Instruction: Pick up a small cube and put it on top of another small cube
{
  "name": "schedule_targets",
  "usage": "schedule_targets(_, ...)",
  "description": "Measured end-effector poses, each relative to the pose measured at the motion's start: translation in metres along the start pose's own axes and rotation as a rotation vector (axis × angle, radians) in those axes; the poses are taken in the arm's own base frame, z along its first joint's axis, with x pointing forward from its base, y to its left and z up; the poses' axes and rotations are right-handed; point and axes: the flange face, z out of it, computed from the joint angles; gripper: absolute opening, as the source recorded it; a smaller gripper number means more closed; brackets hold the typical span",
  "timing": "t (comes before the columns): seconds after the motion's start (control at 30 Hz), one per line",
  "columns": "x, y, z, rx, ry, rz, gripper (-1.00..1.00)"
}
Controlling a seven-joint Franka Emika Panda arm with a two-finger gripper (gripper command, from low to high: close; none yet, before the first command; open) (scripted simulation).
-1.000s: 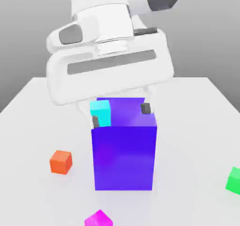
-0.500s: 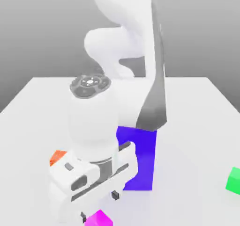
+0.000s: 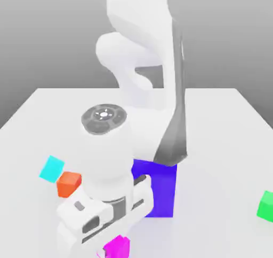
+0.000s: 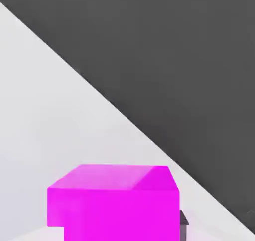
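Still looking, folks, and reading no text, no labels, no brands, no numbers, no signs anywhere right now!

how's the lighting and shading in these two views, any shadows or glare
exterior view: bright, even light, tabletop nearly white, no hard shadows, white arm washed out in places; hand view: magenta cube has a paler patch on one face, no strong glare
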Motion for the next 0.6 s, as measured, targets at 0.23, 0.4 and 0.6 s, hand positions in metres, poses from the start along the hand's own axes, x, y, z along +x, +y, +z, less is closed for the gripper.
schedule_targets(0.23,-0.03,-0.179,-0.018,0.012,-0.019,-0.466,-1.0)
schedule_targets(0.4,-0.096,-0.31,-0.031,-0.006,-0.007,-0.858,-1.0)
schedule_targets(0.6,-0.123,-0.352,0.013,-0.015,0.002,-0.993,1.0)
